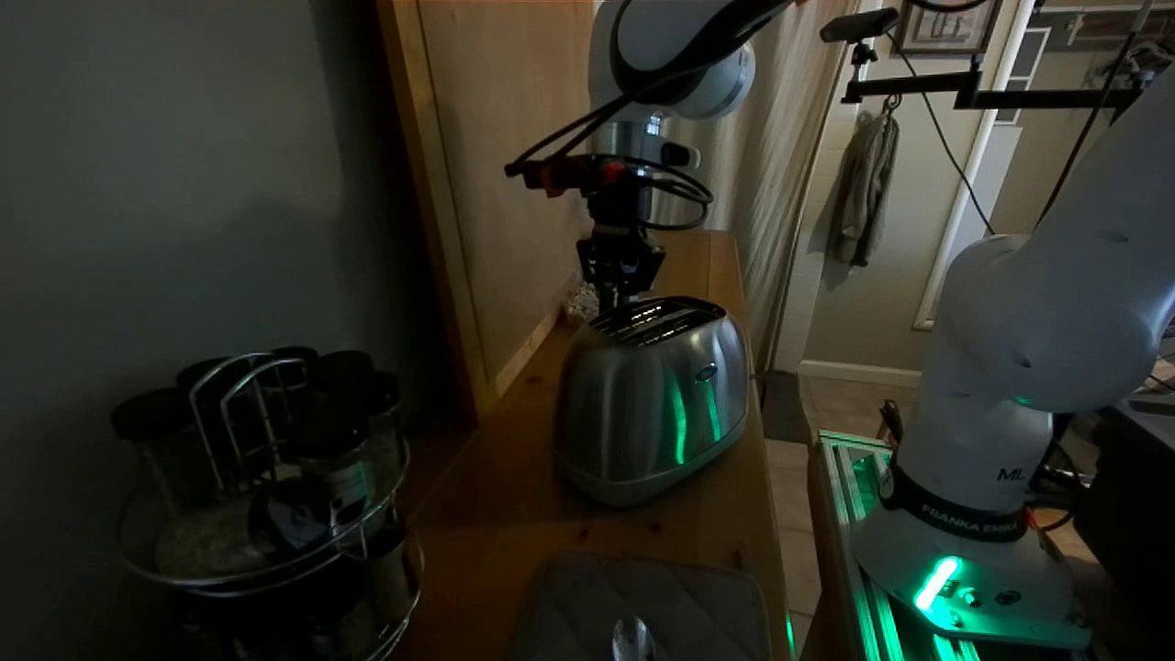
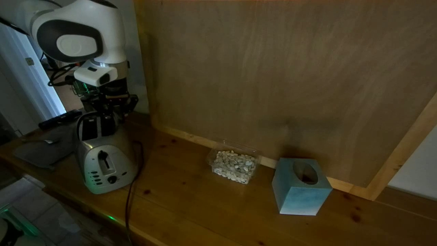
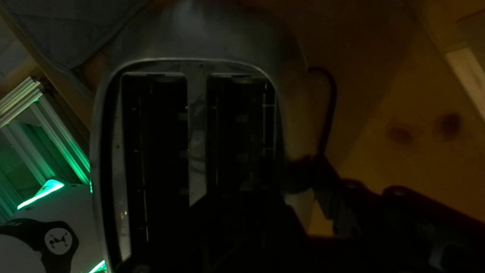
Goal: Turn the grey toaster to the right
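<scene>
The gripper (image 1: 617,292) points straight down at the top of the grey toaster (image 1: 656,413), at the top's far end in an exterior view, the tips partly hidden by the dark rim. From the wrist: toaster directly below and ahead, slots running away up the frame; gripper's dark bulk over the lower part of the right slot (image 3: 242,151), one finger (image 3: 326,181) at the outer face of the right long side. Side wall appears to sit between the fingers — clenched on it or standing loose around it, cannot tell, too dark. Contact likewise unclear. Toaster upright on the wooden counter (image 2: 191,191), slots up; lever (image 2: 103,155) and dial (image 2: 112,179) on the end facing the camera in an exterior view, a dark cord (image 2: 127,208) trailing beside it. Near the opposite end, a grey quilted mat (image 1: 633,588) with a spoon (image 1: 633,638) on it. Farther along the counter: clear box of pale pebbles (image 2: 234,166) just beside the wooden panel (image 2: 273,68), then a blue box (image 2: 302,201) with an oval opening. Wire rack (image 1: 197,585) of dark-lidded jars (image 1: 335,459) — well apart from the gripper.
</scene>
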Controlling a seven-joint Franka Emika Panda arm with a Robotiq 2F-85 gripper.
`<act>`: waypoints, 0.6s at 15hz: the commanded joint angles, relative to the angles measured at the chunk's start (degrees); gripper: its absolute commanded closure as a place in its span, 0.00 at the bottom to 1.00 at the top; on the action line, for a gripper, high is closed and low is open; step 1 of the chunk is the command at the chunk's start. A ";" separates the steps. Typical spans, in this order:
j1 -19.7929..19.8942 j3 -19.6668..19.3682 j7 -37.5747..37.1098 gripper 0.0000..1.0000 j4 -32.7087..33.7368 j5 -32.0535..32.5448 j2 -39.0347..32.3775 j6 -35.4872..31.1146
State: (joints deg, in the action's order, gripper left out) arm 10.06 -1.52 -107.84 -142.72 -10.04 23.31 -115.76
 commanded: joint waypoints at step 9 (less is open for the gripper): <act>-3.24 -0.03 23.94 0.00 6.45 1.26 3.92 7.84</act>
State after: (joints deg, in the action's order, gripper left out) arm 7.79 -0.73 -91.17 -138.61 -9.41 26.88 -112.39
